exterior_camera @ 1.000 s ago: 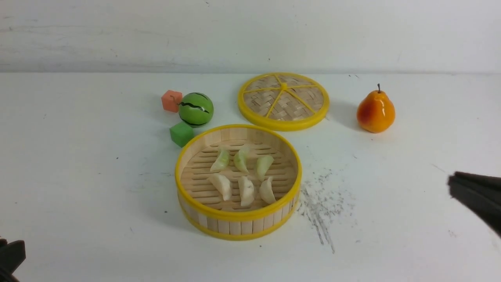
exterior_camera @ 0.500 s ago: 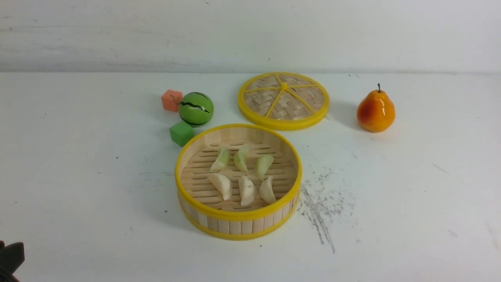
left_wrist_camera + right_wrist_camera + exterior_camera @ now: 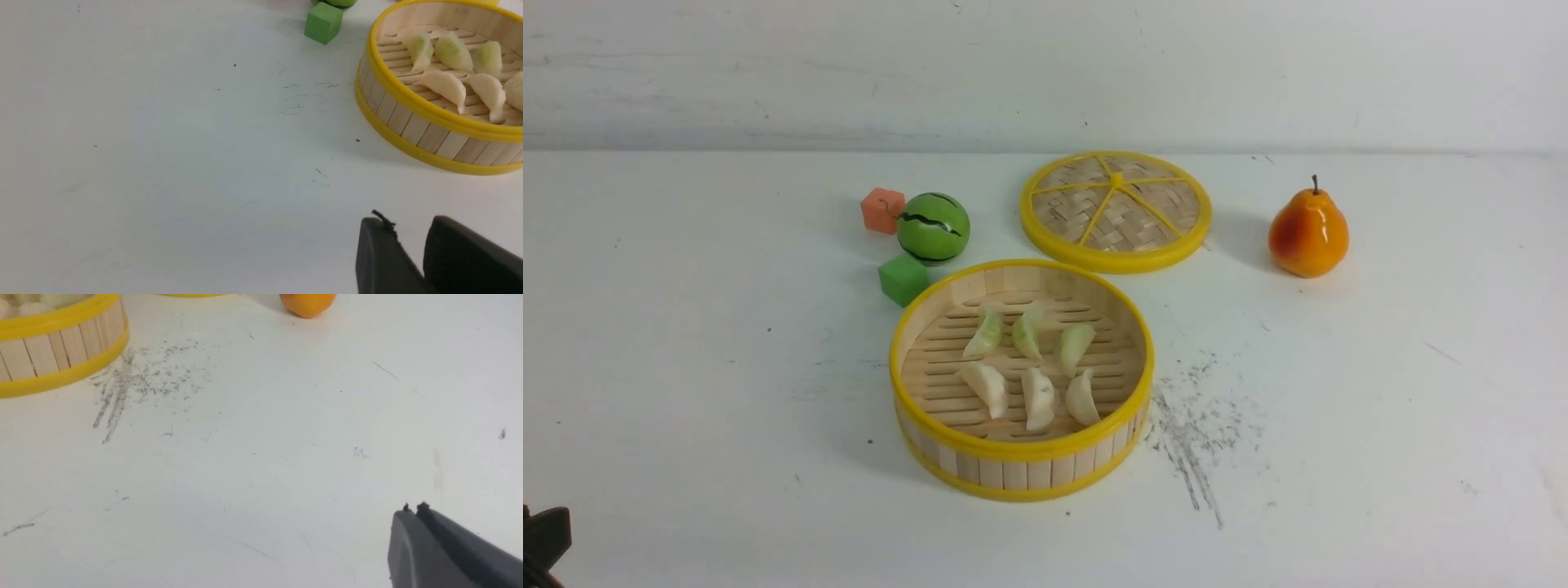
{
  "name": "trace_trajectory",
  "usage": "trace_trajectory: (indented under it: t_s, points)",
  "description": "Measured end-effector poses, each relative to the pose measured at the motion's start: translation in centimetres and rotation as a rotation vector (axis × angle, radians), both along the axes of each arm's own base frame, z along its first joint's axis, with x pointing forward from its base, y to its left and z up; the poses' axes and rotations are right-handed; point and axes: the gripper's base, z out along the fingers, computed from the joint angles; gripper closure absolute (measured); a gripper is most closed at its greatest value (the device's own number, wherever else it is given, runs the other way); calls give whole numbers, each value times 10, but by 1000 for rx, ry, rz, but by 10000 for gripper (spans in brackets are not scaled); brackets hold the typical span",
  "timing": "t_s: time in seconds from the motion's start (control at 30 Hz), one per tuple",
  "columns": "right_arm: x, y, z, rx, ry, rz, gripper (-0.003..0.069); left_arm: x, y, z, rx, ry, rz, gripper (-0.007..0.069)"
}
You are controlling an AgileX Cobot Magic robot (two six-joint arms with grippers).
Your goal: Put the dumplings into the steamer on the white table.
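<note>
The steamer [image 3: 1021, 447] stands mid-table on the white table [image 3: 686, 367]. Inside lie the dumplings: three pale green [image 3: 1027, 332] in a far row and three cream-white [image 3: 1037, 396] in a near row. They also show in the left wrist view [image 3: 447, 83]. My left gripper [image 3: 408, 222] hangs over bare table, near-left of the steamer [image 3: 412, 126], its fingers slightly apart and empty. Only its edge [image 3: 543, 531] shows in the front view. My right gripper [image 3: 413, 508] is shut and empty over bare table, near-right of the steamer [image 3: 61, 343]; it is out of the front view.
The woven yellow-rimmed lid [image 3: 1115, 210] lies behind the steamer. A pear [image 3: 1307, 233] stands at the far right. A green striped ball [image 3: 933, 228], an orange cube [image 3: 882, 210] and a green cube [image 3: 903, 278] sit far-left of the steamer. Dark scratch marks [image 3: 1188, 425] lie to its right.
My right gripper has drawn back off the right edge of the front view. The left gripper's edge has barely moved. The steamer and dumplings have not moved.
</note>
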Motion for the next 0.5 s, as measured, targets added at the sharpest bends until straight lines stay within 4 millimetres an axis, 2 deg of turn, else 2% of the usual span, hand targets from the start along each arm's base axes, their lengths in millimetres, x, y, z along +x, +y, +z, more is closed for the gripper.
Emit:
trace_trajectory:
  t_s: [0.5]
  points:
    - [0, 0, 0, -4, 1, -1, 650, 0, 0, 0, 0, 0, 0, 439]
